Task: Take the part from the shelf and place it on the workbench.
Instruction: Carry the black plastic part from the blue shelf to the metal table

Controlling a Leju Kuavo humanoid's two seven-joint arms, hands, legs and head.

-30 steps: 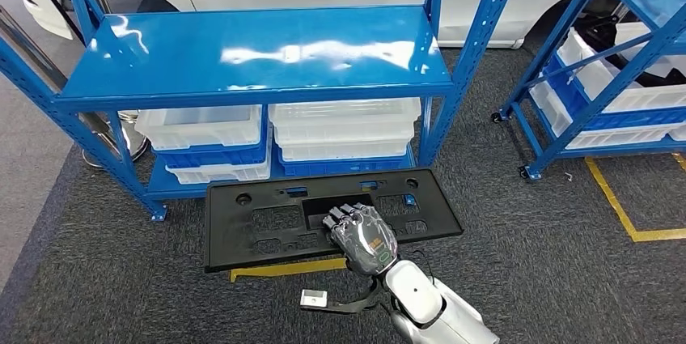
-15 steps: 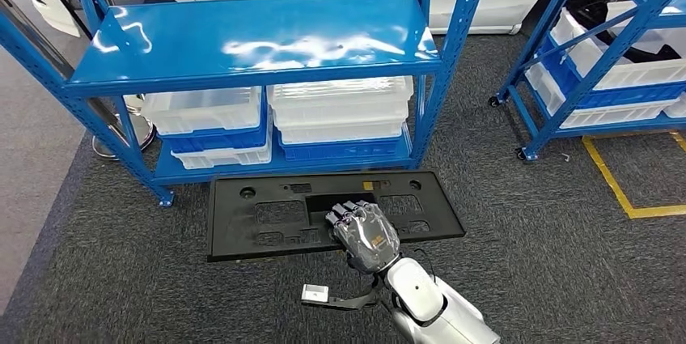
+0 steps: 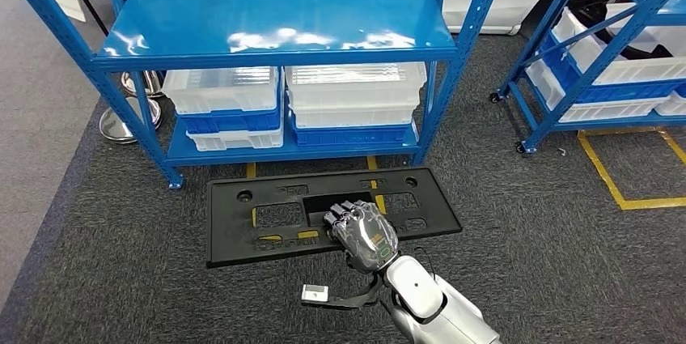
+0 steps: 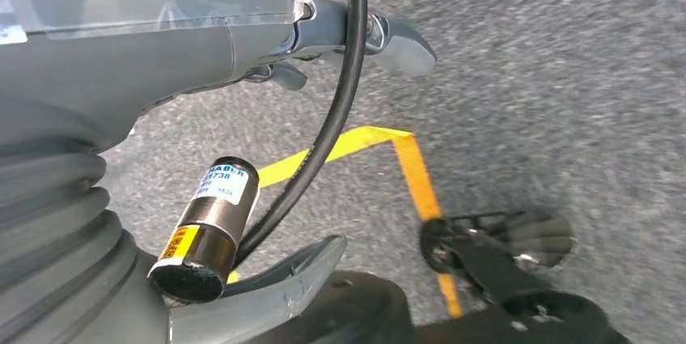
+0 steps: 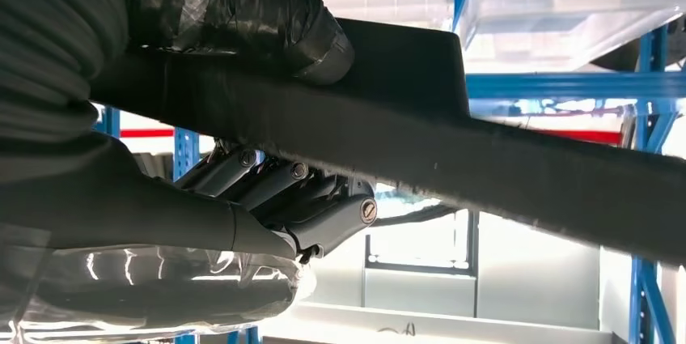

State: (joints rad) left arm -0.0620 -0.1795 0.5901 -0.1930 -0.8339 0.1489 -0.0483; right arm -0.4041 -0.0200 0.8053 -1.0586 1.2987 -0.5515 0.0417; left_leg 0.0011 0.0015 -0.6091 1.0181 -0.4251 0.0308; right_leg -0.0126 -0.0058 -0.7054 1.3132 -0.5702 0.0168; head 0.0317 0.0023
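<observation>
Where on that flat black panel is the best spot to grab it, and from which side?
On the black panel, grip the rim of the central cutout, coming from the near long edge. The right robot hand does this: fingers through the opening, thumb clamping the thin plate, which looks level, probably because the hold is central.

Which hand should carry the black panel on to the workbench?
The right hand: it already grips the black panel at its centre cutout. The left hand hangs over the floor, holding nothing.
</observation>
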